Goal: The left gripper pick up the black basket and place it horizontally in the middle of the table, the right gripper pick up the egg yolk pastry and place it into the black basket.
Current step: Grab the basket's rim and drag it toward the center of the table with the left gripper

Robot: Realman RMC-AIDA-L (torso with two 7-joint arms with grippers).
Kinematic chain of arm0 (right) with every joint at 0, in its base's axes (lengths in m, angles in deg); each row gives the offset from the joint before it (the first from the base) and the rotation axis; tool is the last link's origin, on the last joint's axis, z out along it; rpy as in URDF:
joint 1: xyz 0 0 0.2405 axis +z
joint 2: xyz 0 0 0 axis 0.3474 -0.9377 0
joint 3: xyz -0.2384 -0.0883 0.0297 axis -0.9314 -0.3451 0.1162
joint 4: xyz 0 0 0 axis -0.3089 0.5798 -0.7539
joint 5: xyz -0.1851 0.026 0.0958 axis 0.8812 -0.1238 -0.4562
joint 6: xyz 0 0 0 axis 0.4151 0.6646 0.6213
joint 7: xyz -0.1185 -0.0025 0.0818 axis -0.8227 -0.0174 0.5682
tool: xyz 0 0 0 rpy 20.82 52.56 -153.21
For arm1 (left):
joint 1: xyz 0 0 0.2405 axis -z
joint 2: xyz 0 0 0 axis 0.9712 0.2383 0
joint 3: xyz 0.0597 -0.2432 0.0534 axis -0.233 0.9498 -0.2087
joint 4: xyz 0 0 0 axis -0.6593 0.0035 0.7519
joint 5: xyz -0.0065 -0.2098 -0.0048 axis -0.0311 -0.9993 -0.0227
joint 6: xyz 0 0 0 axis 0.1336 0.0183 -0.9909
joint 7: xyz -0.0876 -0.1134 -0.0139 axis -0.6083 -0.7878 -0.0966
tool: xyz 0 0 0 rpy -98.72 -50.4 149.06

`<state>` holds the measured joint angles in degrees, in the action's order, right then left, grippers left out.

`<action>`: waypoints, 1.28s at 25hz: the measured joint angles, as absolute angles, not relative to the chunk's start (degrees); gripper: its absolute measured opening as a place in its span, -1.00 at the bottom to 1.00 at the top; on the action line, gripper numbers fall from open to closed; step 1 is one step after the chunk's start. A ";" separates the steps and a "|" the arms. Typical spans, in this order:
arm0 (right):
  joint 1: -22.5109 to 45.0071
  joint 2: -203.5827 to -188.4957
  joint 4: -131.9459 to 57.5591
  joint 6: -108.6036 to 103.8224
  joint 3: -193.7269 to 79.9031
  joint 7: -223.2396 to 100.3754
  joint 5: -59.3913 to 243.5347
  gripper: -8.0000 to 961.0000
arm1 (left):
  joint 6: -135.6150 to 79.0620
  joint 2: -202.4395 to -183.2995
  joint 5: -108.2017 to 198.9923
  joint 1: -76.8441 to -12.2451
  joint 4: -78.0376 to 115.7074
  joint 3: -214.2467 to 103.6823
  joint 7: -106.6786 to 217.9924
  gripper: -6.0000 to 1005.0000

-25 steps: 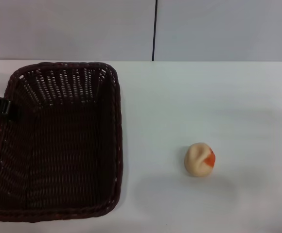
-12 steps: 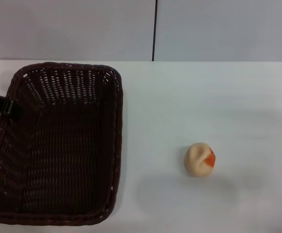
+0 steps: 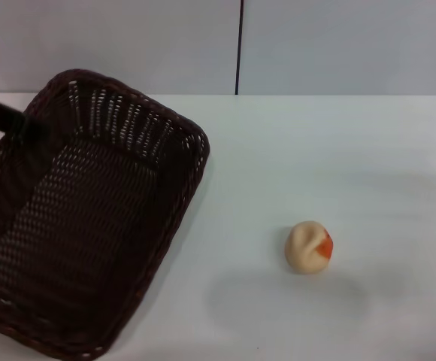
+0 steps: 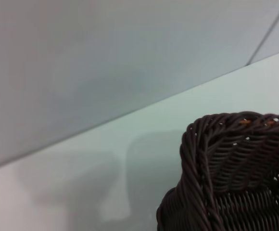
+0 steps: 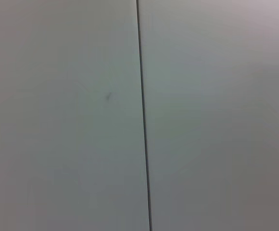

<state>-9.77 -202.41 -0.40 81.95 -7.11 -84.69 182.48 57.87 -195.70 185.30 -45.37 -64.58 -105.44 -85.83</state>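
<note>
Jaws of the left gripper [image 3: 11,122] pinch the black basket's [image 3: 90,226] far-left rim; basket sits skewed on the table's [image 3: 316,150] left side, not yet horizontal or centred. Egg yolk pastry [image 3: 308,247] lies untouched, well right. Right gripper out of view. No obstructions.

No readable text, label, brand, number or sign anywhere; black basket [image 3: 83,226] plain weave, egg yolk pastry [image 3: 308,247] unmarked, table [image 3: 338,165] bare white, wall panels [image 5: 62,115] blank in both wrist views
</note>
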 joint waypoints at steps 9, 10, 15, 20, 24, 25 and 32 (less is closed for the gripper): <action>-10.11 -202.48 -0.59 82.03 -7.09 -84.66 182.07 0.29 | 62.96 -195.65 185.00 -38.50 -64.34 -98.75 -74.89 -0.58; -10.11 -202.48 -0.59 82.03 -7.09 -84.66 182.07 0.29 | 62.96 -195.65 185.00 -38.50 -64.34 -98.75 -74.89 -0.59; -10.84 -202.57 -0.37 82.03 -6.83 -84.64 182.03 0.29 | 66.93 -195.52 182.74 -33.99 -64.11 -96.86 -68.09 -0.60; -12.17 -202.64 0.07 82.03 -6.58 -84.63 182.03 0.29 | 69.20 -194.98 180.88 -30.93 -64.11 -96.62 -63.67 -0.60; -13.55 -202.81 0.86 82.50 -6.58 -84.64 182.03 0.29 | 70.87 -194.45 179.73 -27.12 -63.61 -96.59 -58.40 -0.60; -13.55 -202.81 0.86 82.50 -6.58 -84.64 182.03 0.29 | 70.87 -194.45 179.73 -27.12 -63.61 -96.59 -58.40 -0.60; -15.26 -202.87 2.18 82.68 -6.82 -85.00 181.91 0.29 | 71.86 -193.82 181.02 -22.02 -61.21 -97.68 -51.38 -0.60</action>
<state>-15.26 -202.87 2.18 82.68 -6.82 -85.00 181.91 71.86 -193.82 181.02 -22.02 -61.21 -97.68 -51.38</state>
